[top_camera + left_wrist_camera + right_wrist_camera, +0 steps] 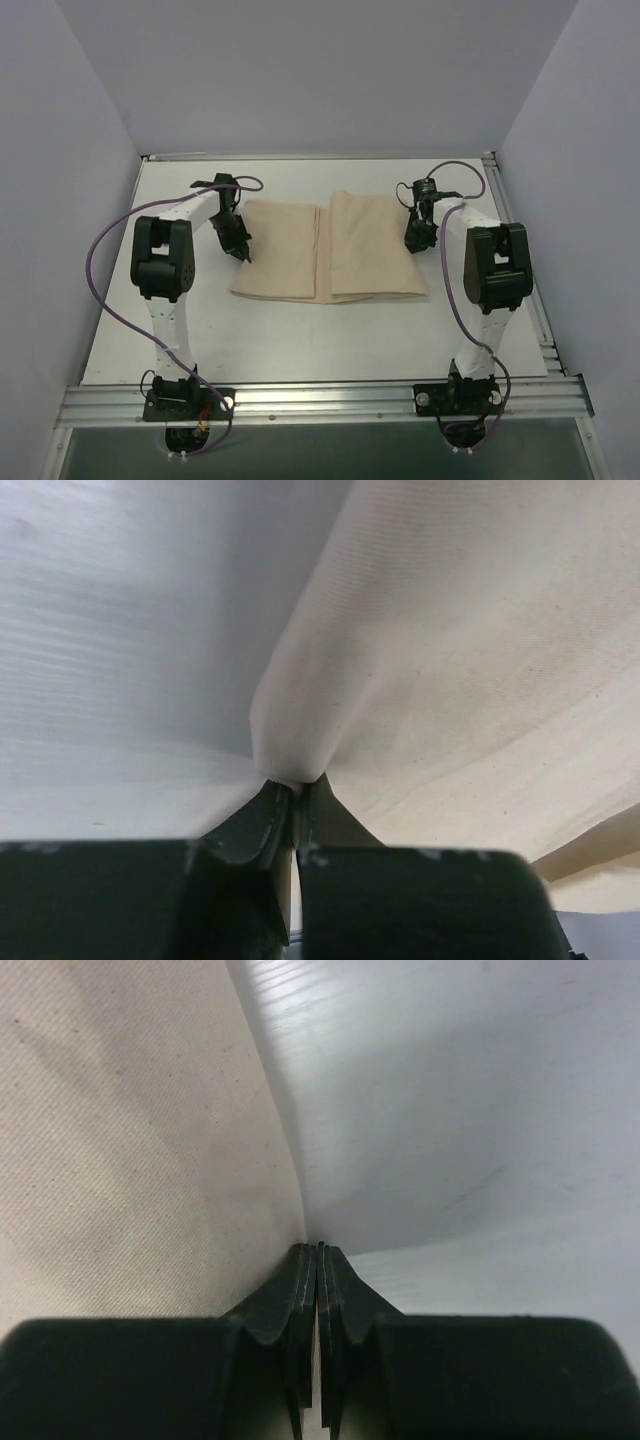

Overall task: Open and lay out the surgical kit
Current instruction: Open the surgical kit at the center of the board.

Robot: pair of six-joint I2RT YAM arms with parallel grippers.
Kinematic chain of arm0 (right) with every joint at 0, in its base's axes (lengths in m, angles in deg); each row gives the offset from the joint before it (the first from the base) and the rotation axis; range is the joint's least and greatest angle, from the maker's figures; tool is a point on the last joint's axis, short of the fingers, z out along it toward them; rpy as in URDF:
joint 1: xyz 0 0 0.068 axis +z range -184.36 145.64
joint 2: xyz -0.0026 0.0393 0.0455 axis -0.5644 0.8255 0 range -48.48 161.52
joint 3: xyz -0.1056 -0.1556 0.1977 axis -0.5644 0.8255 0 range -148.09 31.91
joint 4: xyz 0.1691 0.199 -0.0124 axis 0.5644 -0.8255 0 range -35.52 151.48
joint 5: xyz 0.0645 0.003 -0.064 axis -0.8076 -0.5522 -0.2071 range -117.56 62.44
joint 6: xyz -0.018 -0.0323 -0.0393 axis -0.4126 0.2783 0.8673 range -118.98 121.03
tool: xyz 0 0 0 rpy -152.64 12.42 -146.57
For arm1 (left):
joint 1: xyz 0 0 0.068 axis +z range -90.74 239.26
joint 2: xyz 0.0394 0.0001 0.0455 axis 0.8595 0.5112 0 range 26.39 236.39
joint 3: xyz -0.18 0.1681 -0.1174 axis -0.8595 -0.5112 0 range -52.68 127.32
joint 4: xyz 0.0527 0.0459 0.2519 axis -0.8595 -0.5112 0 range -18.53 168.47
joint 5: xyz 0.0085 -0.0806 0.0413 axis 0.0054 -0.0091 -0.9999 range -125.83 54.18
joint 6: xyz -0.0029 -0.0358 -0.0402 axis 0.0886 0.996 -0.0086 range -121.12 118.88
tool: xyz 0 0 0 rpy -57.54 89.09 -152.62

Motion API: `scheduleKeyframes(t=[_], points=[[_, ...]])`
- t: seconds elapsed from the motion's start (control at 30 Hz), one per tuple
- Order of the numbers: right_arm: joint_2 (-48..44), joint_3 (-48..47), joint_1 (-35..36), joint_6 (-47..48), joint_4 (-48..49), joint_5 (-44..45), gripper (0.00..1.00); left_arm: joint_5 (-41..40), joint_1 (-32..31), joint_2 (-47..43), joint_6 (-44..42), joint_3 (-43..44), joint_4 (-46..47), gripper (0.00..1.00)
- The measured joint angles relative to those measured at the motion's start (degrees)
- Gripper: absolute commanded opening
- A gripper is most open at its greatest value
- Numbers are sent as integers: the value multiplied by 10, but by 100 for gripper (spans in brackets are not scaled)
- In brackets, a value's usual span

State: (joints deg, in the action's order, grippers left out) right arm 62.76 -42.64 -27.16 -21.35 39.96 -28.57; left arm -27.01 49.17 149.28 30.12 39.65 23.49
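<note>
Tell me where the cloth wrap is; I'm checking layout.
Top view: the cloth wrap lies folded between the left end effector and right end effector.

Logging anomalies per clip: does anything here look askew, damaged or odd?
Nothing stands out. The cloth wrap lies folded flat on the table; its only puckers are where the two claws pinch its edges.

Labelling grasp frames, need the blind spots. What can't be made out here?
1. Contents of the folded beige cloth wrap: all views, covered by its own flaps.
2. Right gripper: shut at the wrap's edge; right wrist view, its fingertips hide how much cloth is caught.
3. Left gripper: pinches a fold; left wrist view, fingers hide how deep.
4. Both fingertips in the top view: too small, under the wrists.
</note>
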Motion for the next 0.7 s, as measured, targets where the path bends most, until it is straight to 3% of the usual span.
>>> scheduleKeyframes(t=[0.4,0.43,0.5,0.6,0.63,0.67,0.7], points=[[68,-91,63,-29,-2,-61,0,-66,116,38,-45,84,-26,4],[77,-103,67,-29,-1,-64,0,-71,124,38,-46,86,-27,13],[89,-123,69,-27,-4,-64,10,-79,137,38,-51,88,-31,27],[109,-167,69,-16,-27,-51,35,-87,149,38,-54,88,-33,43],[113,-184,69,-10,-36,-41,50,-89,152,38,-56,87,-33,51],[114,-205,71,-4,-48,-28,55,-90,152,37,-57,86,-33,71],[114,-227,72,3,-64,-14,59,-91,152,36,-60,83,-31,74]])
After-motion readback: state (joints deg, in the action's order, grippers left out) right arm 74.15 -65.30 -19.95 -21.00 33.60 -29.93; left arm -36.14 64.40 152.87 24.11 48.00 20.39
